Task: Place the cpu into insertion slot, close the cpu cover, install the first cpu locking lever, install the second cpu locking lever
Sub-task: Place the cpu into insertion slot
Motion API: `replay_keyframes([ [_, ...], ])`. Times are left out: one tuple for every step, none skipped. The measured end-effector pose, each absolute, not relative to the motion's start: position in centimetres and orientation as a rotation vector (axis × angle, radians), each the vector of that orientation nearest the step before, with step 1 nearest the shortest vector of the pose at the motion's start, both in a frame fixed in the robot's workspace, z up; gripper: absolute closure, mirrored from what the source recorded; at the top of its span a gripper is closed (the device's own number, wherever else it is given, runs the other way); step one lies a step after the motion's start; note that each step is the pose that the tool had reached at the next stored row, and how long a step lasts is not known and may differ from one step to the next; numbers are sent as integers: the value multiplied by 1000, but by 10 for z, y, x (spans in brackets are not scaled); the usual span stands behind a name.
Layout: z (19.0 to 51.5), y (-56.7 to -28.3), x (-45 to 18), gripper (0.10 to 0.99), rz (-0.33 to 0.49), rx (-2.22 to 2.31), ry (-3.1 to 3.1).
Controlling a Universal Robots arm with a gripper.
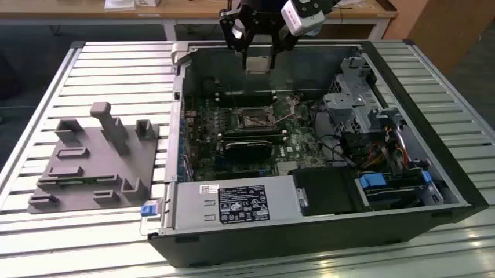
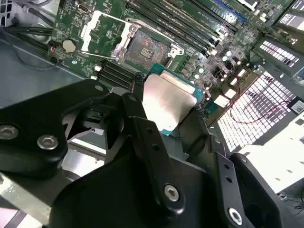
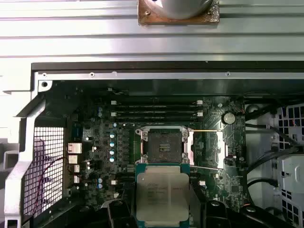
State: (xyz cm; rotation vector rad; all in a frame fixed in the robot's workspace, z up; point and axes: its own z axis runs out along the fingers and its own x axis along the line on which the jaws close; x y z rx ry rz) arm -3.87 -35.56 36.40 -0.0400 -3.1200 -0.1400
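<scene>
While the gripper [image 1: 258, 58] hangs above the far side of the open computer case [image 1: 309, 229], I see its fingers pinching the cpu [image 2: 167, 99] by two opposite edges, metal face up, presumably so it can seat flat. Below, the insertion slot [image 3: 164, 145] lies bare, well apart from the chip, because the cpu cover [image 2: 88, 38] is swung open beside it.

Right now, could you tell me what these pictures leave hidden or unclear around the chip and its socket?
Underside of the chip: faces away in both wrist views.
Near edge of the chip: in the second wrist view, behind the black fingers of the gripper.
Pins of the socket: too small to make out in the first wrist view and the exterior view.
</scene>
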Motion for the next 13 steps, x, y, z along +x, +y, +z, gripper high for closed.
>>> replay_keyframes([
  [364, -356, -39, 545, -140, -40, -3120],
  [364, -356, -39, 545, -140, -40, -3120],
  [364, -356, -39, 545, -140, -40, -3120],
  [364, -356, -39, 545, -140, -40, -3120],
  [364, -356, -39, 545, -140, -40, -3120],
  [364, -356, -39, 545, -140, -40, -3120],
  [364, -356, -39, 545, -140, -40, -3120],
  [364, -356, -39, 545, -140, -42, -3120],
  [364, -356, -39, 545, -140, -45, -3120],
  [364, -356, -39, 545, -140, -52, -3120],
  [364, -356, -39, 545, -140, -61, -3120],
  [364, -356, -39, 545, -140, -69, -3120],
  [364, -356, -39, 545, -140, -78, -3120],
])
